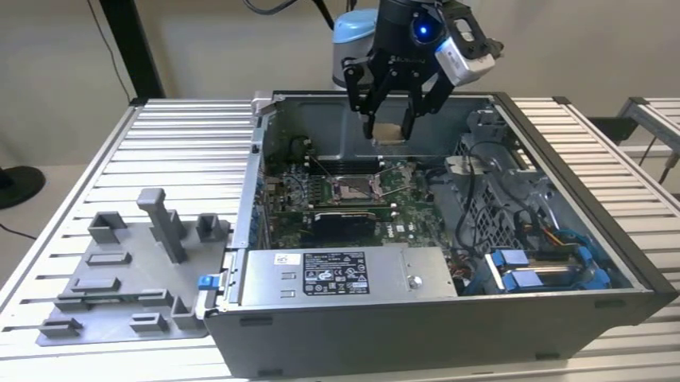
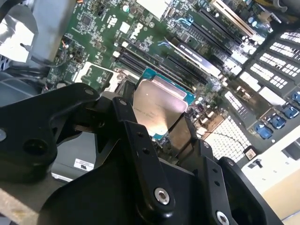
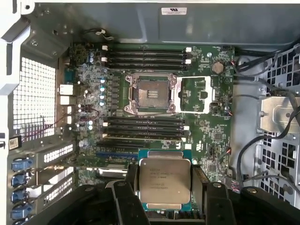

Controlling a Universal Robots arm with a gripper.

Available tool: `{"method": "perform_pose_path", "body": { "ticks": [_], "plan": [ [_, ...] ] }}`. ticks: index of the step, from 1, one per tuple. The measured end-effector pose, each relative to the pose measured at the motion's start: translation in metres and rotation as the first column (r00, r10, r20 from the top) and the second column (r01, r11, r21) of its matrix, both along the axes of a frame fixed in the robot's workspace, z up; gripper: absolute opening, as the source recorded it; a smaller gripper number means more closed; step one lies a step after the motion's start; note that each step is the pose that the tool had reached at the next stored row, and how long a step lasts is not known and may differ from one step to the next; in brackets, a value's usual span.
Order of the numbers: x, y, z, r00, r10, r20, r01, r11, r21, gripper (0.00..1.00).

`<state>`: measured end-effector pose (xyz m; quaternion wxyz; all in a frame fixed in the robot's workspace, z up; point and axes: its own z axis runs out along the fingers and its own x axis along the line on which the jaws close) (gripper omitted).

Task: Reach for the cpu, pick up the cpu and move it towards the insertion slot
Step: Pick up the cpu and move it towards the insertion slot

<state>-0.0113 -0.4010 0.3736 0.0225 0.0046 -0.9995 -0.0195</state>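
Claw: your gripper (image 1: 391, 127) is clamped on the cpu (image 1: 390, 130), one black finger on each side of the chip, hanging above the open computer case (image 1: 595, 239)
Cpu: you can see it held flat between the fingers (image 3: 198, 183) in both wrist views, silvery top facing up with a teal edge around it (image 3: 165, 184); in the second wrist view it sits tilted across the frame (image 2: 157, 110)
Cpu height: it is lifted clear of the green motherboard (image 3: 206, 136), touching nothing but the fingers
Insertion slot: you will find the square socket with its shiny frame and dark centre on the board (image 3: 150, 94); in the exterior view it lies below the gripper, farther from the camera
Gap: the cpu is near the socket but apart from it, with a bank of long black memory slots (image 3: 143, 127) between them in the first wrist view
Outside the case: grey plastic fixture blocks (image 1: 138, 270) stand on the slatted table (image 1: 181, 151) at the exterior view's left
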Motion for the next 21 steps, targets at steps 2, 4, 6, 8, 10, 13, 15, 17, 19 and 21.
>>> {"method": "perform_pose_path", "body": {
  "ticks": [2, 4, 6, 8, 10, 13, 15, 17, 19, 21],
  "plan": [
    [-0.0007, 0.0024, 0.0, 1.0, 0.0, 0.0, 0.0, 1.0, 0.0, 0.0],
    [-0.0013, 0.0047, 0.0, 1.0, 0.0, 0.0, 0.0, 1.0, 0.0, 0.0],
    [-0.002, 0.007, 0.0, 1.0, 0.0, 0.0, 0.0, 1.0, -0.0001, 0.0],
    [-0.0026, 0.0094, -0.0001, 1.0, 0.0, 0.0, 0.0, 1.0, 0.0, 0.0],
    [-0.0033, 0.0118, -0.0001, 1.0, -0.001, 0.0, 0.001, 1.0, 0.0, 0.0],
    [-0.0041, 0.0154, -0.0001, 1.0, -0.001, 0.0, 0.001, 1.0, 0.0001, 0.0],
    [-0.0045, 0.0175, -0.0001, 1.0, -0.001, 0.0, 0.001, 1.0, 0.0, 0.0],
    [-0.0046, 0.0195, -0.0001, 1.0, -0.001, 0.0, 0.001, 1.0, 0.0, 0.0],
    [-0.0047, 0.021, -0.0002, 1.0, -0.001, 0.0, 0.001, 1.0, 0.0001, 0.0],
    [-0.0046, 0.0214, -0.0001, 1.0, -0.001, -0.0001, 0.001, 1.0, -0.0001, 0.0]
  ]
}}
